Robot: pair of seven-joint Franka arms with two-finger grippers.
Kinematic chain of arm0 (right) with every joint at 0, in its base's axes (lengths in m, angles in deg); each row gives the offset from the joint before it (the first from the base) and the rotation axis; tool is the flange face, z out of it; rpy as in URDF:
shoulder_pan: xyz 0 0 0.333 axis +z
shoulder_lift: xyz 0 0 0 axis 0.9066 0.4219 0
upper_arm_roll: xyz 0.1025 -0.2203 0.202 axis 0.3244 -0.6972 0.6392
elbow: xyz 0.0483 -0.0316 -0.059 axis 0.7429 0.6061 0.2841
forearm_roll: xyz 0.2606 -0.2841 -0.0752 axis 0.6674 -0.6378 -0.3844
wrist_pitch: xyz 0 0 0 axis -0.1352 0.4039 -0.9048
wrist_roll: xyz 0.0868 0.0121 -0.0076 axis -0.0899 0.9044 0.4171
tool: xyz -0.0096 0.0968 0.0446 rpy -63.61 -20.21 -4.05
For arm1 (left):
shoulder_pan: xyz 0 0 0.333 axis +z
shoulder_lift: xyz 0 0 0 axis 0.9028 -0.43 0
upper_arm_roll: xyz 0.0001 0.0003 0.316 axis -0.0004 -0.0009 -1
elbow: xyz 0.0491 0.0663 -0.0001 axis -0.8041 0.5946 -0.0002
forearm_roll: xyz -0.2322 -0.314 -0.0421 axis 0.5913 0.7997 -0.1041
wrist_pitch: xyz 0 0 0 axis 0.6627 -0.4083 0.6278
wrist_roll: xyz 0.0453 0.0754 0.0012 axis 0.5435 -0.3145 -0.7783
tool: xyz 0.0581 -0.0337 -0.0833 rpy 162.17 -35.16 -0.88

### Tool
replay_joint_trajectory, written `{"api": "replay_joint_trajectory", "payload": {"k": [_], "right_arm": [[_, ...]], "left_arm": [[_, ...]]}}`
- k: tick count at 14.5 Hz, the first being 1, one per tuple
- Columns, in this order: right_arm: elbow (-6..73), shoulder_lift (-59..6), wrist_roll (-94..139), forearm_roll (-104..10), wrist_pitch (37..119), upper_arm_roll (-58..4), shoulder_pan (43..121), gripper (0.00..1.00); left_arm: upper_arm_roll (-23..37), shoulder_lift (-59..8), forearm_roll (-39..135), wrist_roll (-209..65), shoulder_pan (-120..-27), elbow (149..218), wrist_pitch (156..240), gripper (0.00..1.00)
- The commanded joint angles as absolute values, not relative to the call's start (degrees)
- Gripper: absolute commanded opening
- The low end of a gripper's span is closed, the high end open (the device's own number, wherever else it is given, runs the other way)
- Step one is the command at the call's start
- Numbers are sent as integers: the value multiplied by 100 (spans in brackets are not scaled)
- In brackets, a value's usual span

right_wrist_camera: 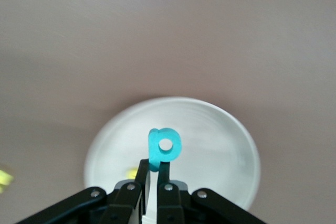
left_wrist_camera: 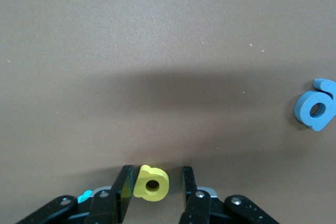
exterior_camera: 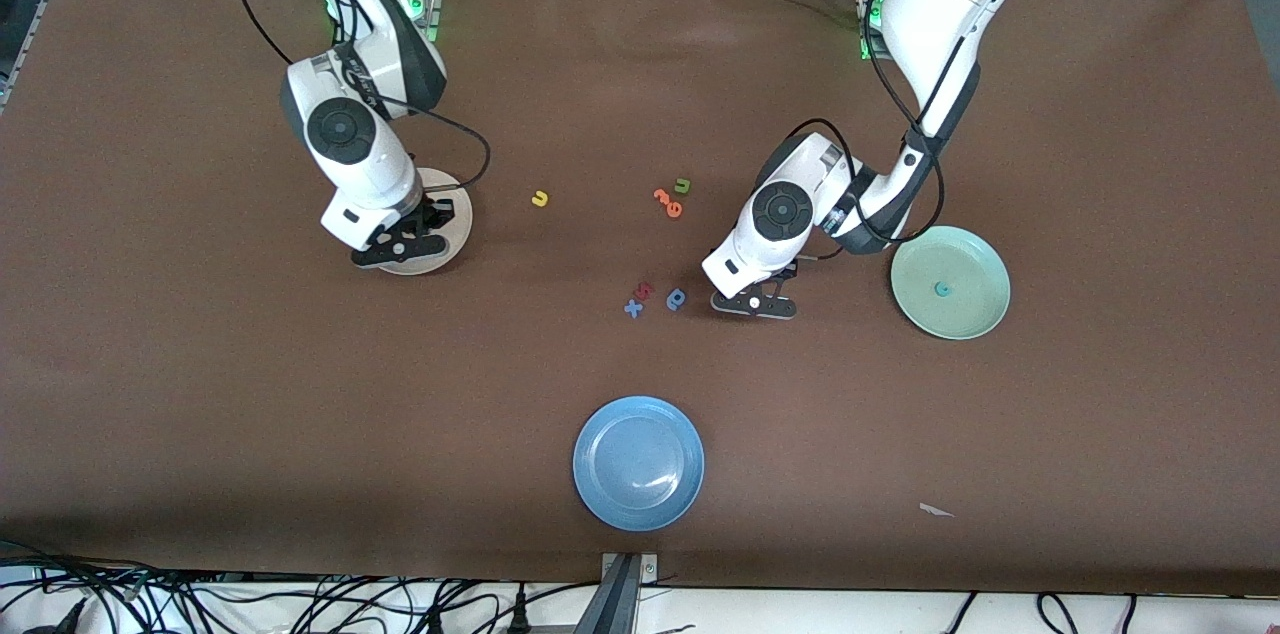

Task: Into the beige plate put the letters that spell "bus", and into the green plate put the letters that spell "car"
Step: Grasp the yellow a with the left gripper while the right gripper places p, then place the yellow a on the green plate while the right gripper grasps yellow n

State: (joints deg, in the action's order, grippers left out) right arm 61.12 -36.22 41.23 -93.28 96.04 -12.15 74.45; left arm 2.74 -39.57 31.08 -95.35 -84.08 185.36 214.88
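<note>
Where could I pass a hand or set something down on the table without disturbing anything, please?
Bare cloth flanks the blue plate along the camera's edge, and lies between the yellow u and the arms' bases. It is crowded mid-table: orange letters, blue x, blue a-like letter, the left gripper around the yellow a. The right gripper hangs over the beige plate.
</note>
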Motion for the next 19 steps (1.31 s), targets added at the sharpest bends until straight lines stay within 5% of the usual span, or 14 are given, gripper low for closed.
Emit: {"api": "replay_joint_trajectory", "payload": {"k": [1, 7, 8, 9, 12, 15, 19], "right_arm": [[6603, -3752, 3902, -9214, 9759, -1140, 7199, 0], [6990, -3708, 4007, -9206, 9988, -1140, 7164, 0], [6990, -3708, 4007, -9206, 9997, -1140, 7164, 45], [6990, -3717, 4007, -9206, 9997, -1140, 7155, 99], [6947, -3734, 4164, -8935, 9945, -1113, 7164, 100], [6867, -3770, 4462, -8688, 9953, -816, 7207, 100], [6709, -3638, 5937, -8643, 10400, -683, 8084, 100]], "left_arm": [[244, -4046, 3007, -9481, -8413, 18454, 21395, 35], [244, -4046, 3007, -9481, -8413, 18463, 21386, 24], [244, -4046, 3007, -9481, -8413, 18463, 21386, 23], [235, -4046, 3007, -9481, -8413, 18463, 21386, 22], [226, -3985, 2999, -9429, -8387, 18428, 21168, 20], [235, -3905, 3034, -8859, -8106, 17762, 19914, 18], [244, -3678, 3025, -8034, -7553, 17680, 19261, 12]]}}
